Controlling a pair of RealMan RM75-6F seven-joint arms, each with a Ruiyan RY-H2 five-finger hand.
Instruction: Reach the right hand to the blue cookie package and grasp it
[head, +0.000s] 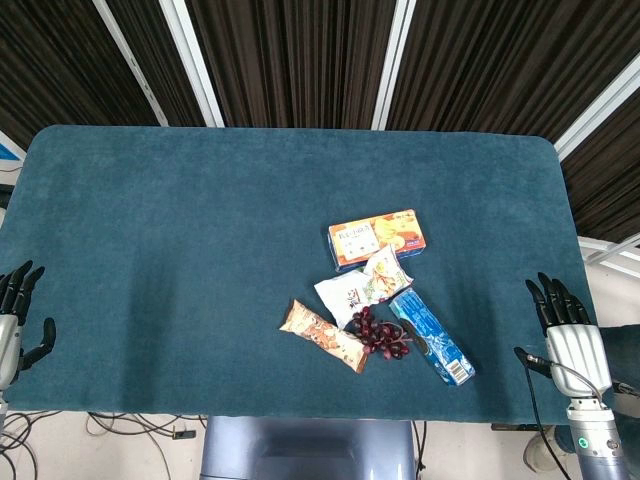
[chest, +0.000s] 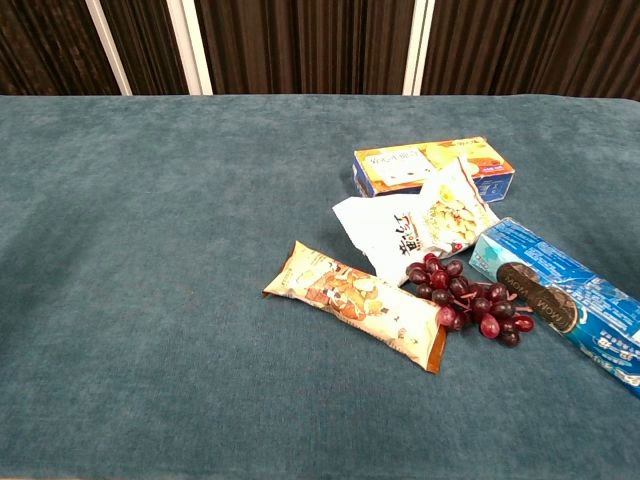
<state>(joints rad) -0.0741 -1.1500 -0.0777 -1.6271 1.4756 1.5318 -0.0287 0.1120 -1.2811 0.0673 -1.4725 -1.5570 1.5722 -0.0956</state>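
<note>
The blue cookie package (head: 432, 337) lies flat on the teal table, slanting toward the front right edge; the chest view shows it (chest: 565, 295) at the right with dark cookies printed on it. My right hand (head: 568, 330) hangs off the table's right front corner, fingers straight and apart, holding nothing, well to the right of the package. My left hand (head: 17, 315) sits at the left edge, fingers spread and empty. Neither hand appears in the chest view.
A bunch of dark red grapes (head: 378, 333) touches the package's left side. A white snack bag (head: 362, 286), an orange box (head: 377, 238) and a brown snack bar wrapper (head: 323, 335) lie close by. A black cable runs beside my right wrist.
</note>
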